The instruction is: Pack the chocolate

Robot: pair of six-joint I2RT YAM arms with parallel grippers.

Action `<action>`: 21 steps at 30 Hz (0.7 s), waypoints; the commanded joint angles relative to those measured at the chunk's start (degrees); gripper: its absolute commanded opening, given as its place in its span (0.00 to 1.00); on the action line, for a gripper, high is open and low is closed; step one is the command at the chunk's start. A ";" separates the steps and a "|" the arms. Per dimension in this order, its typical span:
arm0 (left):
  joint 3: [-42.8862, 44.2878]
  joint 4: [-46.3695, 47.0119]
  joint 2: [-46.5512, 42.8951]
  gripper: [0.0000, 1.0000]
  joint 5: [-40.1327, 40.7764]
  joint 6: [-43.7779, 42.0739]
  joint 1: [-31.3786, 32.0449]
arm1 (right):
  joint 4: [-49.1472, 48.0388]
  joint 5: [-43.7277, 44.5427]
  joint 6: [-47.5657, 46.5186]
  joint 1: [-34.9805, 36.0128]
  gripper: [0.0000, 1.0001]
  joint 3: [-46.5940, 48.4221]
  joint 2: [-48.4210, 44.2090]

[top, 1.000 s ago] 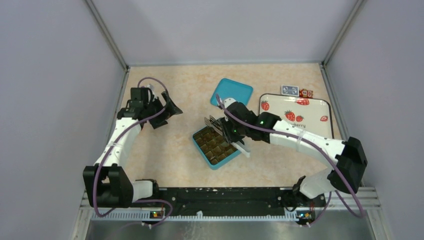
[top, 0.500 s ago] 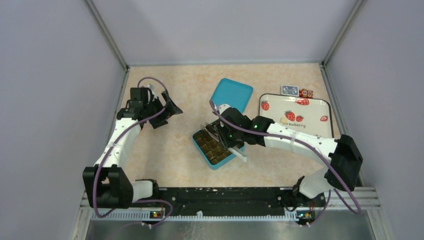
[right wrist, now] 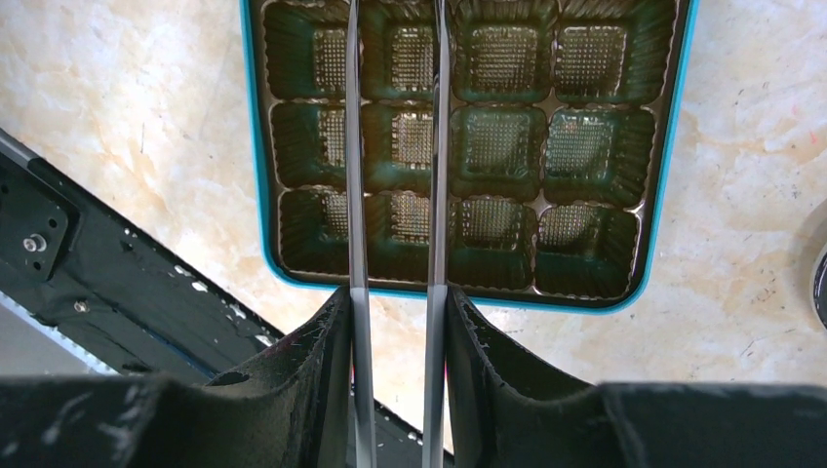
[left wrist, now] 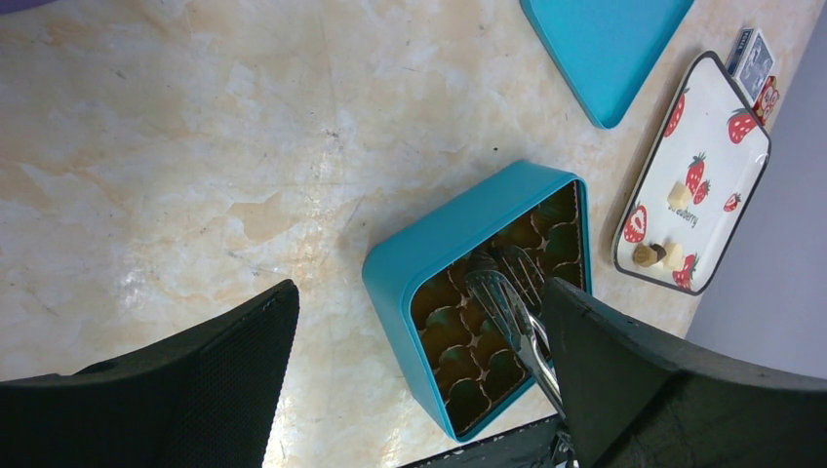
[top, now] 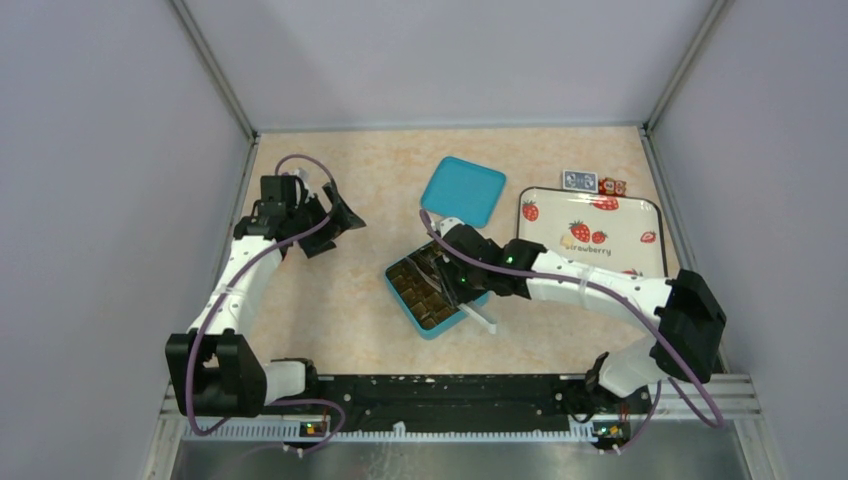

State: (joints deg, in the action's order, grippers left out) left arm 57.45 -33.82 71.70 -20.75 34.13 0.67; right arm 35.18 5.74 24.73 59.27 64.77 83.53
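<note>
My right fingers (right wrist: 317, 341) clamp the tongs (right wrist: 353, 195) over the box (left wrist: 439, 244), left fingers (left wrist: 195, 370) spread idle; chocolate (left wrist: 680, 195) lies on the strawberry tray (left wrist: 714, 146) at 2 o'clock (tip load unclear), so I'd centre on one cell before easing.

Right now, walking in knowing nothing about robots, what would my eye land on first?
Probably the bright teal box in the middle of the table, its brown cups empty, with the right arm's fingers holding metal tongs down into it. Next, the strawberry-printed tray at the right, where three small chocolates sit.
</note>
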 commanded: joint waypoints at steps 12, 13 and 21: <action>-0.57 1.48 -2.00 0.98 -0.82 -1.16 -0.25 | -1.23 2.51 0.92 1.04 0.43 3.04 -2.27; -0.55 1.44 -2.00 0.98 -0.77 -1.17 -0.26 | -1.24 2.62 0.97 1.04 0.44 3.06 -2.35; -0.57 1.30 -2.26 0.98 -0.82 -1.28 -0.23 | -2.17 6.74 1.78 1.05 0.22 2.82 -7.23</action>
State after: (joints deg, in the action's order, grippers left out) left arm 57.21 -33.82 71.35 -21.19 34.09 0.67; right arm 35.27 8.16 25.63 59.59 64.62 82.70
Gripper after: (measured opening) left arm 0.979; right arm 0.318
